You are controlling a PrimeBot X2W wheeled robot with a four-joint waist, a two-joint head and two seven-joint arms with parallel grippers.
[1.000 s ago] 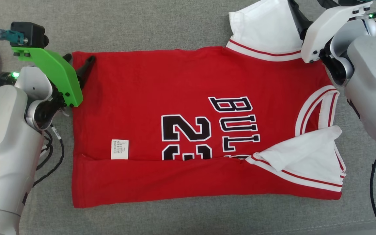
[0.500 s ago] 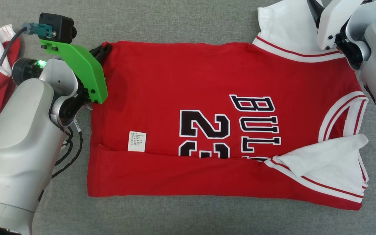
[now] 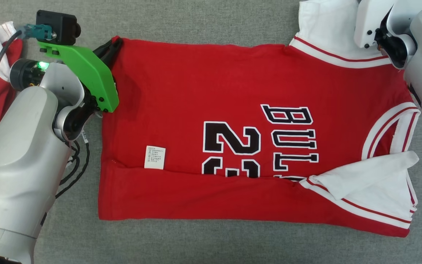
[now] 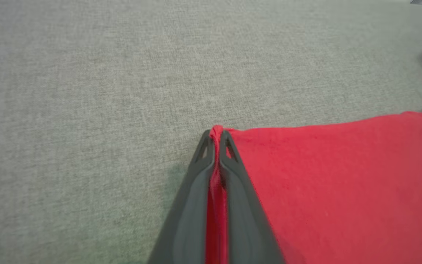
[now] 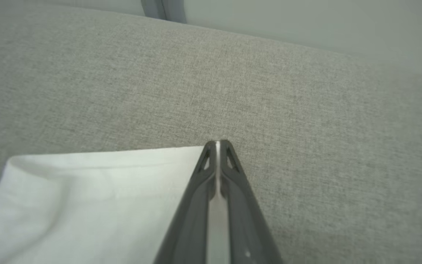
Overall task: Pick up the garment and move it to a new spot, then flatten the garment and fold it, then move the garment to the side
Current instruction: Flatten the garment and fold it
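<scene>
Fully closed on the garment (image 3: 196, 91): left gripper (image 4: 216, 136), right gripper (image 5: 217, 146)

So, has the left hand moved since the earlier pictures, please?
Yes: against the care label, the left hand has shifted slightly up the head view, closing on the jersey.
</scene>
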